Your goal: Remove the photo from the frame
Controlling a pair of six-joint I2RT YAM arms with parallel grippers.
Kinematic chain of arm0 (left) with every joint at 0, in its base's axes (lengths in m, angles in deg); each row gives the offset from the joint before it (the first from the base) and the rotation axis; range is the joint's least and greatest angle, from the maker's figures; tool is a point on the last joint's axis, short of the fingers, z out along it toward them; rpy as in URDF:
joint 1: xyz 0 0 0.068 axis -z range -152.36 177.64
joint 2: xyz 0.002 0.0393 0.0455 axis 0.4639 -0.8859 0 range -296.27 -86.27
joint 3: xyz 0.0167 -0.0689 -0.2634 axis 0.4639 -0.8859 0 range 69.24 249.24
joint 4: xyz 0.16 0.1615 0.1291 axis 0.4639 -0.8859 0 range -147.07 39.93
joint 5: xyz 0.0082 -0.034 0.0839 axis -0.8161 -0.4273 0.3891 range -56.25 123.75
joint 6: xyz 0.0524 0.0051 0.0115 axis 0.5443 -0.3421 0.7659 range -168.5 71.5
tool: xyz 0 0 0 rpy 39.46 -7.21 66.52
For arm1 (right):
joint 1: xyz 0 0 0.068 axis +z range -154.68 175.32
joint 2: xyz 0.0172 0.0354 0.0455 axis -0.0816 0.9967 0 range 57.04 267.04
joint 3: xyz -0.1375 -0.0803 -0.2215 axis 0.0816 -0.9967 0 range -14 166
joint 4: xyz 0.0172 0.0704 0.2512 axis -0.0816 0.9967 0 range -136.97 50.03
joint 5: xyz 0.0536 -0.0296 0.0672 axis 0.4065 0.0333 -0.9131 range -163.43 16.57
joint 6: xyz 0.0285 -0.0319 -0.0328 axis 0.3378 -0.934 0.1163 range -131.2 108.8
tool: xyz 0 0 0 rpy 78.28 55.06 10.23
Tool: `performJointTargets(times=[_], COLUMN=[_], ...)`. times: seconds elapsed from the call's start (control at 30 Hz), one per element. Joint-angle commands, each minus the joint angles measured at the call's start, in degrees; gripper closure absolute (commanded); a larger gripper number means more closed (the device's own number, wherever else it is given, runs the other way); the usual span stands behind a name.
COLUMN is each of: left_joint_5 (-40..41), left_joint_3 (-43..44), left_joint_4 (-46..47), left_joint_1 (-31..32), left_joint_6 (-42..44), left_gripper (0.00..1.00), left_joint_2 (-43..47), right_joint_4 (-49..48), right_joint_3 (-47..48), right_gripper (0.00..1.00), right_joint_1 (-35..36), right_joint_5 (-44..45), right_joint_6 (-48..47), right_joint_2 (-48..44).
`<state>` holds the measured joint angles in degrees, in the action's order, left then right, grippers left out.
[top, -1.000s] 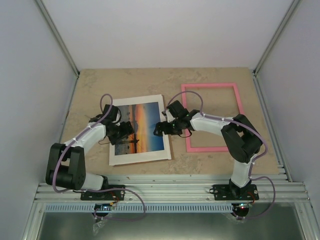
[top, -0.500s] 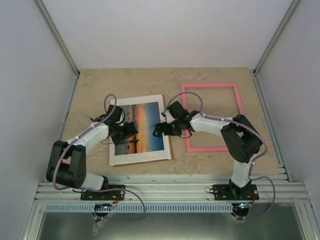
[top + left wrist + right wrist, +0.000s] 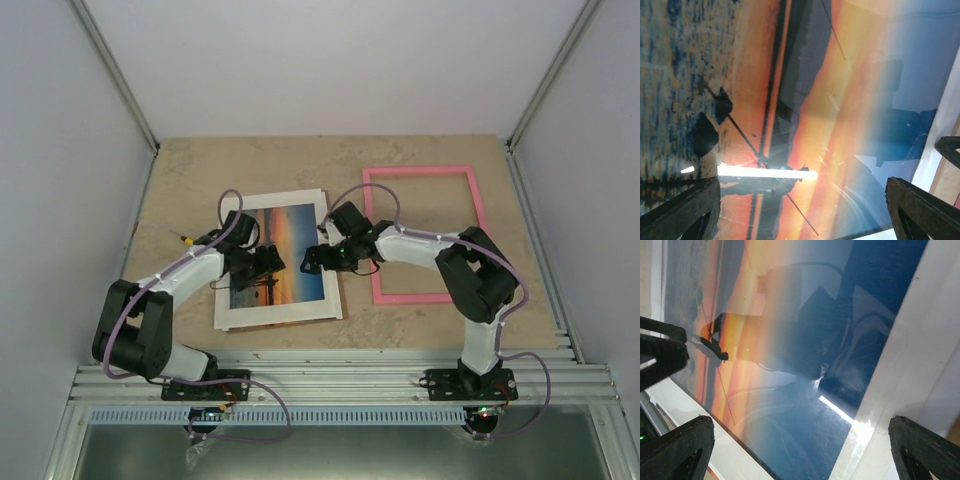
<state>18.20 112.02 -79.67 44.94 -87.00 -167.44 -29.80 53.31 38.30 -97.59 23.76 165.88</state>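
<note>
Top external view: the photo (image 3: 280,255) lies flat on the beige, stone-patterned tabletop (image 3: 200,170), beneath both arms. The left fingers (image 3: 682,210) and right fingers (image 3: 677,450) stand wide apart over its glossy sunset surface, gripping nothing. The thin pink frame (image 3: 418,172) lies empty just to the right, with the right arm (image 3: 410,243) crossing its left rail.

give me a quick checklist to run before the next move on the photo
1. Pink rectangular frame lies empty, apart from the print: ok
2. Sunset paper photo lies flat on the beige stone-look table: ok
3. Left gripper is open above the photo: ok
4. Right gripper is open near the photo's right side: ok
5. Photo is loose from the white mat border: cannot tell
6. Nothing glossy covers the print: cannot tell, as both wrist views show strong reflections
</note>
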Motion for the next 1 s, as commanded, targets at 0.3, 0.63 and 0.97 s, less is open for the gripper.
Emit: performJointTargets(times=[0.3, 0.63, 0.97], left_joint_5=[0.4, 0.7, -1.3], left_joint_3=[0.7, -2.3, -5.4], left_joint_4=[0.9, 1.0, 2.4], left_joint_1=[4.8, 7.0, 7.2], left_joint_6=[-2.6, -3.3, -4.2], left_gripper=[0.07, 0.06, 0.06], left_joint_2=[2.0, 3.8, 4.2], right_joint_4=[1.3, -0.5, -8.9], right_joint_3=[0.5, -16.9, -28.6], right_gripper=[0.04, 0.04, 0.05], right_joint_1=[0.9, -0.1, -0.1], right_joint_5=[-3.2, -9.7, -14.0], right_joint_6=[-0.3, 3.9, 11.8], right_joint_2=[-2.3, -17.4, -23.1])
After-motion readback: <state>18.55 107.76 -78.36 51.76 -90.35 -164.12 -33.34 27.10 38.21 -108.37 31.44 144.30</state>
